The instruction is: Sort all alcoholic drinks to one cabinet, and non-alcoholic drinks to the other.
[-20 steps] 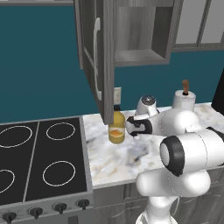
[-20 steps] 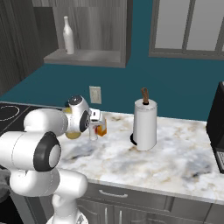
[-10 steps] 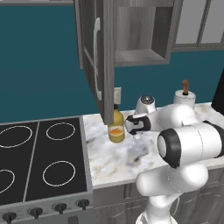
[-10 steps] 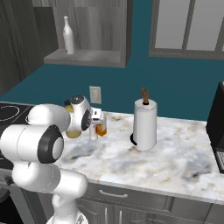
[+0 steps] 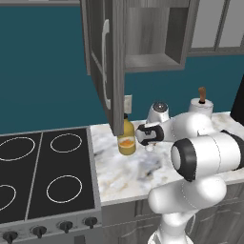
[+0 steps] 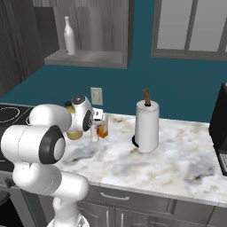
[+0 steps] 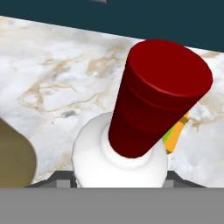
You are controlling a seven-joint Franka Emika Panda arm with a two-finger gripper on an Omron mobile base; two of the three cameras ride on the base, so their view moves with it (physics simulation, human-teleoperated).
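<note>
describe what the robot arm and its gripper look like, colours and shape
The arm is glossy white, built of thick rounded segments, with dark grey to black bands at the joints and a round grey cap on the wrist. The gripper is a boxy white hand with black panels; its fingers are small and dark. No cables or lettering can be made out.

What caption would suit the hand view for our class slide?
Looking down on a white bottle with a red cap, standing on the marble counter.
</note>
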